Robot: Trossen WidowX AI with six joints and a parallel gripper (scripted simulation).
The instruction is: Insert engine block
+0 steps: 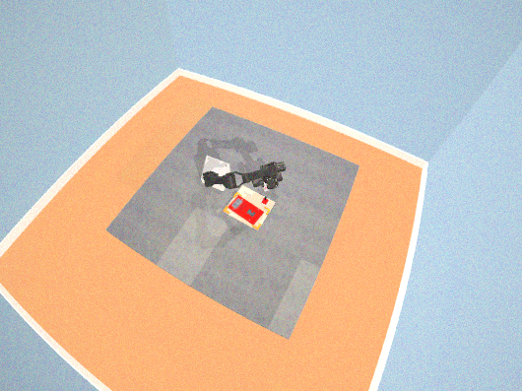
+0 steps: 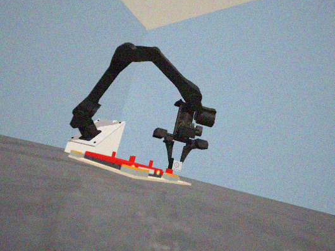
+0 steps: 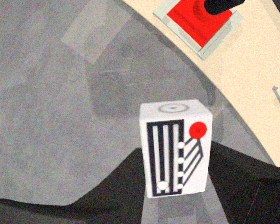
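The engine block (image 1: 266, 187) (image 2: 177, 165) (image 3: 175, 160) is a white box. In the wrist view its face with black stripes and a red dot shows, and a ring mark is on its top. My gripper (image 2: 177, 162) (image 3: 174, 151) is shut on the block, one finger on each side. In the exterior view the block seems a little above the table, behind the board's near corner. The red car body (image 1: 244, 209) (image 2: 102, 157) lies on a cream board (image 1: 249, 193) (image 2: 184, 181), beside the gripper. Its opening and rib are too small to make out.
A red block with a black peg (image 1: 265, 201) (image 3: 216, 7) stands on the board close to the gripper. Grey and orange pieces sit at the board's edges. Low red posts (image 2: 132, 159) rise from the car body. The white arm base (image 1: 217, 164) (image 2: 116, 139) stands behind the board.
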